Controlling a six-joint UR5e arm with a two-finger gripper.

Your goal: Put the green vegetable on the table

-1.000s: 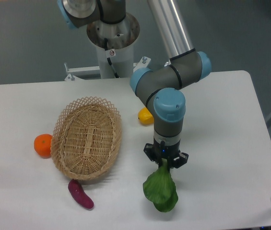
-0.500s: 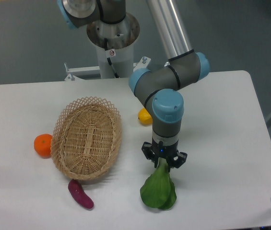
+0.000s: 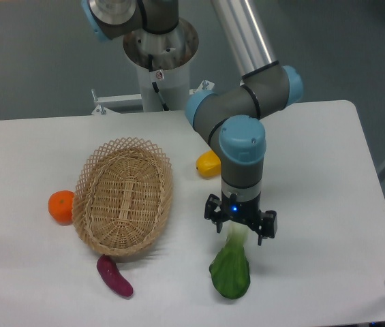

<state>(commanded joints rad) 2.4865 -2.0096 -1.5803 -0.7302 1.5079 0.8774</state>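
Grey flooring frames the large white table with rounded corners [image 3: 328, 177], where a grey-and-blue robot arm [image 3: 243, 136] reaches down from its pedestal at the far edge. Its black two-finger gripper [image 3: 239, 229] points straight down, jaws spread apart, one finger showing on each side of the pale stem end of the green leafy vegetable [image 3: 231, 269]. The vegetable lies on the tabletop near the front edge, directly below the gripper, its dark leaves fanned toward the camera and its whitish stem lying below the open fingers. To the left sits an oval woven wicker basket [image 3: 124, 196], tilted diagonally across the table and well apart from the vegetable. A small round orange fruit [image 3: 62, 206] rests just beside the basket's left rim. A purple oblong sweet potato [image 3: 114, 276] lies near the basket's front end. A yellow oblong vegetable [image 3: 207, 163] sits behind the arm's wrist, partly hidden by it.
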